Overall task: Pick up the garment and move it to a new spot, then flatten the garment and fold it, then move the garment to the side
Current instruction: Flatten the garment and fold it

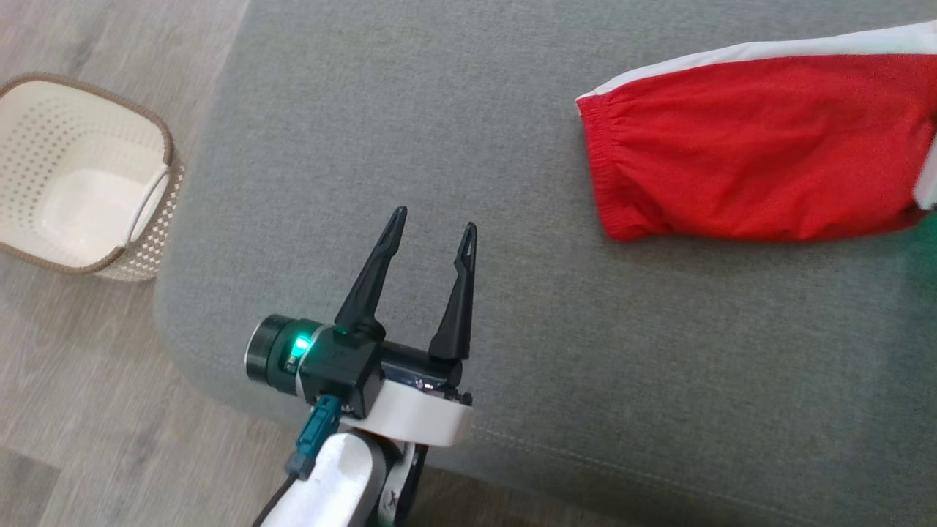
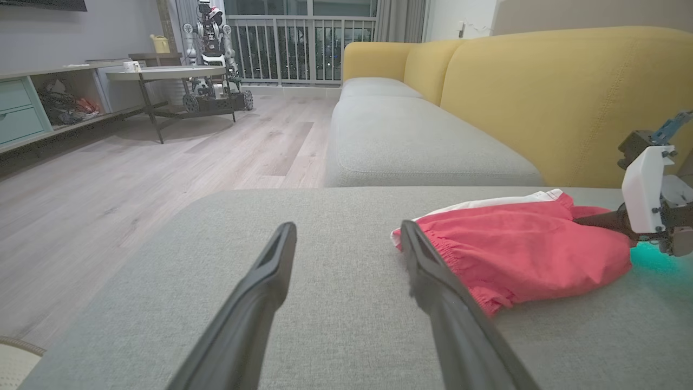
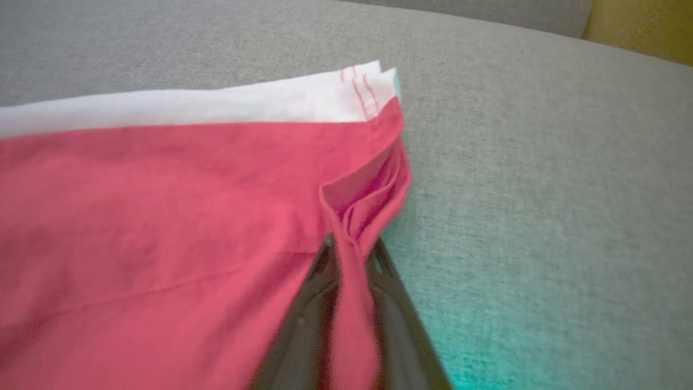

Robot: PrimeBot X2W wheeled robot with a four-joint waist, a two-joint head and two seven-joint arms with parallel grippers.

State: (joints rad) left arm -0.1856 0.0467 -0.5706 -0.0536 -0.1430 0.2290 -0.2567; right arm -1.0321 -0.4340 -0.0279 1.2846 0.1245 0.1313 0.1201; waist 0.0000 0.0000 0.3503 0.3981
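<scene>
Head view looks down on pale wood floor (image 1: 73,410) and, over most of the frame, a broad grey seat cushion (image 1: 512,146). In the left wrist view a yellow backrest (image 2: 541,108) rises behind that cushion.

The garment (image 1: 754,146) lies on the cushion toward its far right and runs off the right edge of the head view. It is red, with a white band along its far edge and a gathered elastic hem at the end facing left. It lies fairly flat, with soft creases.

A cream perforated basket (image 1: 44,146) with a brown rim stands on the floor just beside the cushion's left edge; whether it touches the cushion I cannot tell.

The left claw (image 1: 435,220) hovers over the near left part of the cushion, well apart from the garment. Its two dark fingers are spread wide with nothing between them, and a green light glows on its body.

The right claw (image 3: 353,242) is at the garment's right end. Its fingers are drawn narrow and pinch a raised ridge of red cloth between them.
</scene>
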